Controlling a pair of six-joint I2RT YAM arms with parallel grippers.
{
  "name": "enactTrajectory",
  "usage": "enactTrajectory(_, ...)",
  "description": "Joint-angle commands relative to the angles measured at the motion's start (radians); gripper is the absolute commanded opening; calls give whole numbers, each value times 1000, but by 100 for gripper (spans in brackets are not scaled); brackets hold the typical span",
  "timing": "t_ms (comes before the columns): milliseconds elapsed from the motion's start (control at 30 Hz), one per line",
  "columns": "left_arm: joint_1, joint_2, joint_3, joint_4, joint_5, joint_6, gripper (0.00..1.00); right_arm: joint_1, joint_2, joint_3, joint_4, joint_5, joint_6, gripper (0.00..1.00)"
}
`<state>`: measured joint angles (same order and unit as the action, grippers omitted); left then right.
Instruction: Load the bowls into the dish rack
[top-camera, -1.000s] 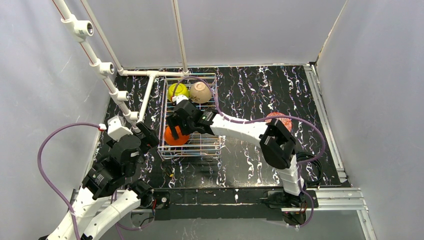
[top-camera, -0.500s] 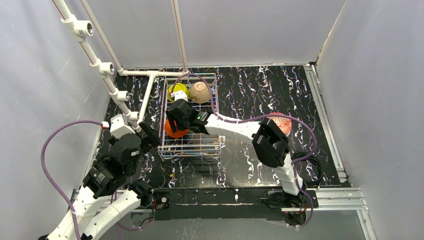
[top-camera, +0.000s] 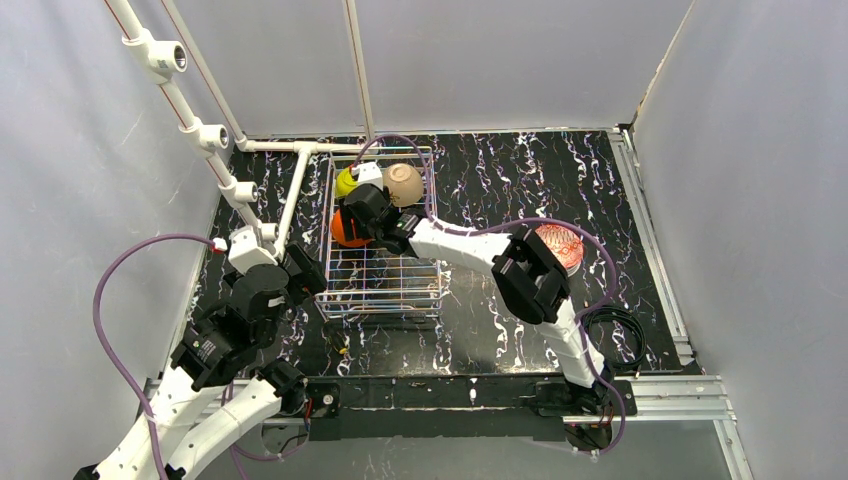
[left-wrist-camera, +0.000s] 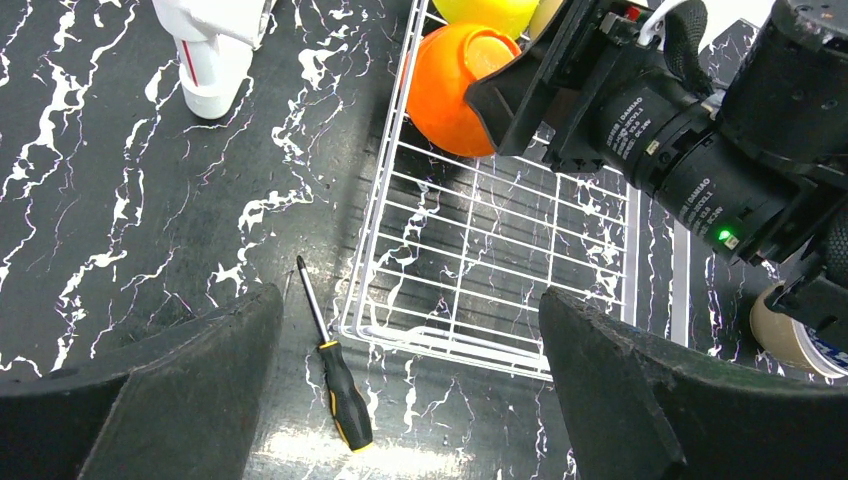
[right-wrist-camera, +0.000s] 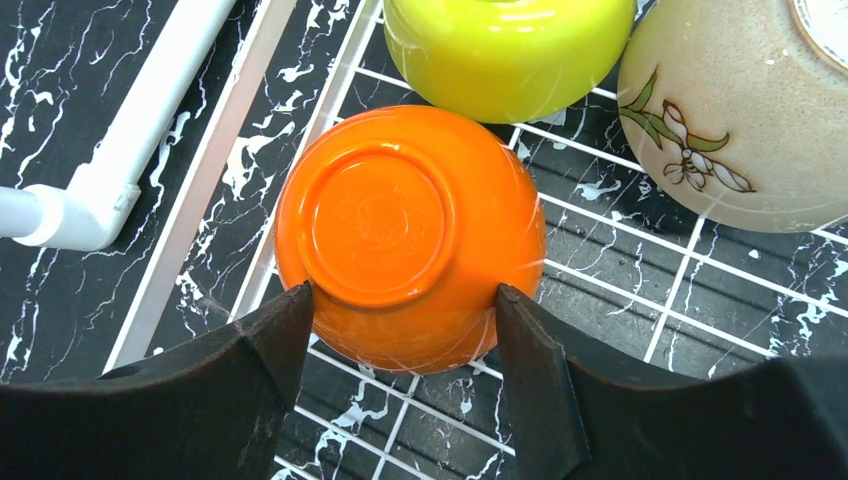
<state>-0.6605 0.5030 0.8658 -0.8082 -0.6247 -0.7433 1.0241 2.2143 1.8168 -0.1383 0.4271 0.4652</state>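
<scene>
Orange against black: opening the right gripper (right-wrist-camera: 402, 292) around the upturned orange bowl (right-wrist-camera: 380, 215), foot ring up, one finger at each flank. It is low over the wire floor of the dish rack (top-camera: 385, 285), along the left side, just nearer than the lime-yellow bowl (right-wrist-camera: 510, 50) in the far left corner and diagonally across from the beige bowl (right-wrist-camera: 730, 110) in the far right corner. Cannot tell whether resting on the wires or hanging just above.

Judging by this, setting down the third bowl. Next, probably calling for spreading the fingers further, rising clear of the rim, then reaching for the red-patterned bowl (top-camera: 558, 245) lying toward the right edge of the desk (top-camera: 500, 180).

Hovering the left gripper (left-wrist-camera: 410, 300), spread wide and gripping nothing, by the rack's near left corner.

Showing up in the left wrist view: a screwdriver (left-wrist-camera: 335, 370) just outside that corner and, in that view only, a tape roll (left-wrist-camera: 795, 330) beyond the rack's right side. Showing only from the right wrist: the flower sprig on the beige bowl. Showing only from the top: the red-patterned bowl.
</scene>
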Motion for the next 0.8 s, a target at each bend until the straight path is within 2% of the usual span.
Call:
enactTrajectory(0,-4,1,-1,5,-14,-2,98,-27,44,35,28,-15,-5,74)
enactTrajectory(133,-3,8,2,4,-14,-2,98,-45,50,65,27,-67,11,76)
enactTrajectory(200,-4,12,5,6,-6,-1,98,-54,21,48,56,-132,8,80)
enactTrajectory(367,-4,-1,5,36,28,22,98,-79,-140,-25,77,-281,-8,91)
enactTrajectory(467,-4,-7,0,62,35,36,98,-100,-296,-96,65,-323,-16,94)
enactTrajectory(533,-4,-5,3,70,40,54,98,-116,-396,-148,-7,-257,-14,94)
enactTrajectory(767,-4,-1,-18,115,109,107,98,-236,-736,-360,-451,166,16,93)
